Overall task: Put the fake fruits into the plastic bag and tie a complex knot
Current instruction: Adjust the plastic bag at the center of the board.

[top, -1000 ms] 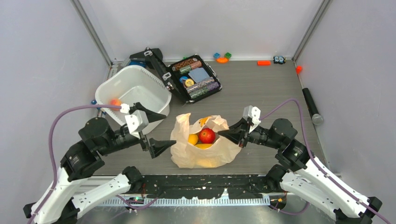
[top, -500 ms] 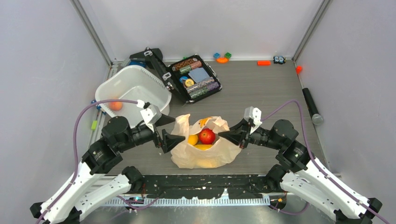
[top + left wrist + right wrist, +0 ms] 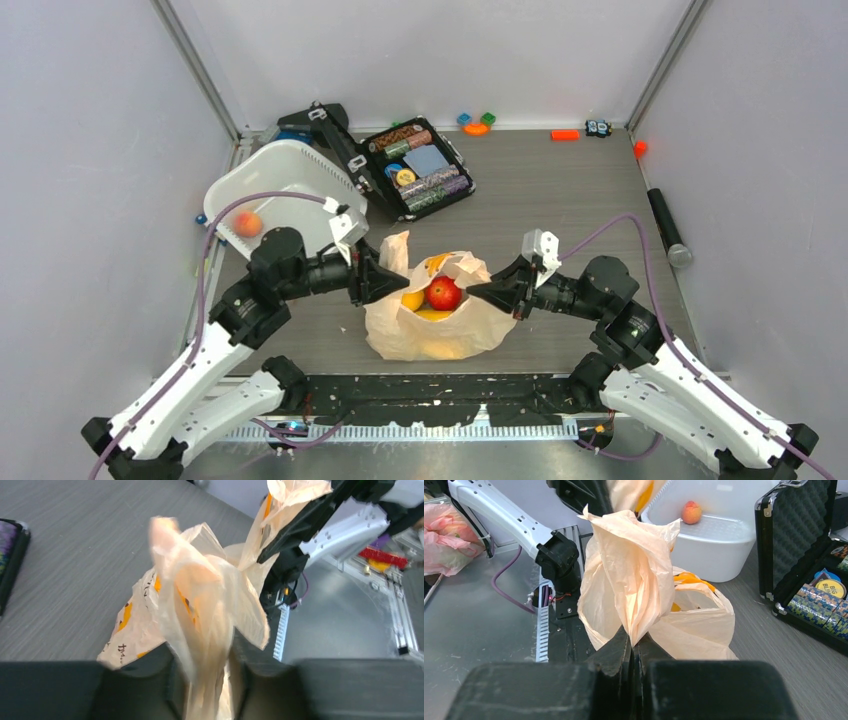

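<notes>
The plastic bag [image 3: 430, 338] stands near the table's front edge, mouth up. Inside it lie a red apple [image 3: 443, 292] and yellow fruits [image 3: 413, 298]. My left gripper [image 3: 383, 281] is at the bag's left handle. In the left wrist view its jaws [image 3: 202, 652] press on the bunched peach plastic [image 3: 200, 595] from both sides. My right gripper [image 3: 480, 289] is shut on the right handle, and its fingertips [image 3: 634, 641] pinch the gathered film [image 3: 634, 575]. A small orange fruit [image 3: 247, 224] lies in the white tub [image 3: 300, 160].
An open black case of poker chips [image 3: 420, 170] lies behind the bag, beside the tub. Small toy blocks [image 3: 476, 124] and an orange piece [image 3: 565, 135] lie along the back wall. A black cylinder [image 3: 668, 228] rests at the right edge. Grey walls close in three sides.
My left arm has swung right to the bag, and its wide-open jaws have closed in on the left handle. The right arm and the bag's right handle have stayed put.
</notes>
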`<state>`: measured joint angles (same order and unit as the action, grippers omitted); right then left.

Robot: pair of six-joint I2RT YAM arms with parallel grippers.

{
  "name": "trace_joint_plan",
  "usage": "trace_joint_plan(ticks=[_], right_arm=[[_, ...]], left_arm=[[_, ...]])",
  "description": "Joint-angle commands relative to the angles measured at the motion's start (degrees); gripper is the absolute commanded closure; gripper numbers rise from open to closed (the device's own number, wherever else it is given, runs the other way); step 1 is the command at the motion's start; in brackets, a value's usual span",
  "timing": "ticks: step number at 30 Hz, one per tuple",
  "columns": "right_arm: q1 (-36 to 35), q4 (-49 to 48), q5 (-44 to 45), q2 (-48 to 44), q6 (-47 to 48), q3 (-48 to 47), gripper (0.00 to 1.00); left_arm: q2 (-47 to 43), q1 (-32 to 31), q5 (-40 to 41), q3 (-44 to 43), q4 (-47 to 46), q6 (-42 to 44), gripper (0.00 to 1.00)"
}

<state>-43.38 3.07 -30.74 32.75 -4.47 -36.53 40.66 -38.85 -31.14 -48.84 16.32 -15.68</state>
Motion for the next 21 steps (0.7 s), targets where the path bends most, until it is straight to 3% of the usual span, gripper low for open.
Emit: trace_joint_plan(ticks=[1,4,9,16,21], right_arm=[[0.0,-0.9,-1.2,0.4,0.2,-1.7,0.95],[0.1,0.0,-3.1,1.2,0.3,-2.3,0.95],[0.0,0.8,-9.2,3.6,-1.3,-3.8,0.95],[-0.1,2.9,-16.0,7.9,-2.8,-7.3,0.95],[-0.3,4.0,-16.4,10.3,-3.2,-8.2,0.95]], left_arm=[[3.7,0.3,-8.9,-3.5,-2.5,-1.0,0.8],[7.0,0.3,-10.8,-7.2,1.8,1.4,1.0],[15.1,0.3,-16.0,-15.6,13.1,8.0,1.0],[25.4,-1.7,-16.5,-25.5,28.2,17.6,1.0],[27.9,-4.1,-16.2,-26.8,32.3,21.2,1.0]])
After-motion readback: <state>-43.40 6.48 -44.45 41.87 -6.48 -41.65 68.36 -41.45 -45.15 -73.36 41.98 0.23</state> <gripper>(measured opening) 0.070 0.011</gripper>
